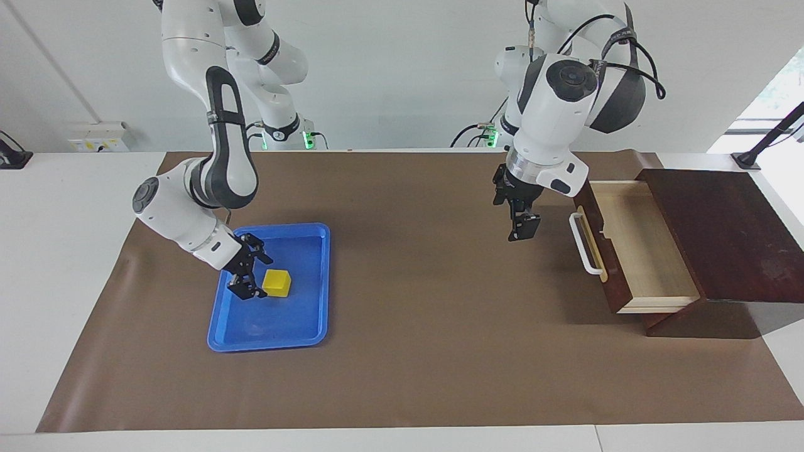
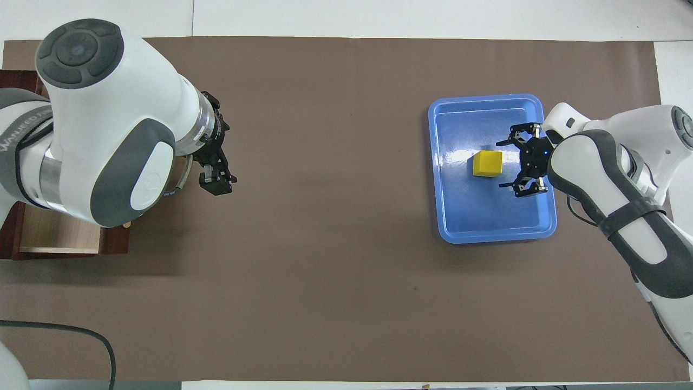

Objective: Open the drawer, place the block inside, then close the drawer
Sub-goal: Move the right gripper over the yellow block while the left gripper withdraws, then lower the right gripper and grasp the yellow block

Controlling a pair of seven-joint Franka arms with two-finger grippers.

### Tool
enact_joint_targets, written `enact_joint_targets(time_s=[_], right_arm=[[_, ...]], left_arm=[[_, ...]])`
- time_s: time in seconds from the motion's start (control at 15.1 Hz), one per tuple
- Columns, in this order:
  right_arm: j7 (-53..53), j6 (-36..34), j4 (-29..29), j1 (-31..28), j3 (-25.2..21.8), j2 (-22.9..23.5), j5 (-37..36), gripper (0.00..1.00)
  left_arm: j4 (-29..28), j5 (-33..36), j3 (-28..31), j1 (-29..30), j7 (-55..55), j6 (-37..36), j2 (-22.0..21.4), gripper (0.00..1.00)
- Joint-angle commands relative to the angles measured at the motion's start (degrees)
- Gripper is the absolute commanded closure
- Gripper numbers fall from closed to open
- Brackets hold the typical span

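The drawer (image 1: 634, 245) stands pulled out of its dark cabinet (image 1: 722, 232) at the left arm's end of the table, its pale inside bare and its white handle (image 1: 584, 245) toward the table's middle. In the overhead view the left arm hides most of the drawer (image 2: 59, 235). The yellow block (image 1: 277, 282) (image 2: 487, 163) lies in the blue tray (image 1: 301, 326) (image 2: 487, 227). My right gripper (image 1: 260, 278) (image 2: 501, 164) is low in the tray, open, its fingertips at the block's side toward the right arm's end. My left gripper (image 1: 525, 229) (image 2: 216, 184) hangs open and empty over the mat beside the handle.
A brown mat (image 1: 427, 351) covers the table between tray and cabinet. White table edges border it, and a camera stand (image 1: 769, 141) is near the cabinet's corner.
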Motion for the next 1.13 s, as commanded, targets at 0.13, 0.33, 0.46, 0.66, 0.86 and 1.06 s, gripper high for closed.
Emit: enact_joint_targets(time_s=[0.13,0.33,0.46,0.66,0.86,1.06], right_arm=[[-2.0,1.1,-1.3,0.1,0.0,-0.8,1.8,0.00],[-2.1,1.1,-1.3,0.1,0.0,-0.8,1.8,0.20],[-2.1,1.1,-1.3,0.1,0.0,-0.8,1.8,0.45],[-2.0,1.0,-1.3,0.1,0.0,-0.8,1.8,1.00],[-1.6,0.6,-1.2,0.1,0.0,-0.8,1.8,1.00],[-1.4,-0.3,-0.5,0.1,0.0,-0.9,1.8,1.00]], left_arm=[[-0.2,-0.2,1.2,-1.4,-0.8,-2.5,-0.7,0.00],[-1.4,-0.3,1.3,-1.5,-1.0,-2.6,-1.5,0.00],[-1.4,-0.3,1.3,-1.9,-2.7,-3.0,-1.5,0.00],[-1.6,-0.3,1.2,-2.1,-2.9,-2.5,-1.5,0.00],[-1.9,-0.4,1.1,-2.1,-3.2,-2.2,-1.7,0.00],[-2.8,-0.4,1.1,-2.4,-5.0,-0.7,-1.9,0.00]])
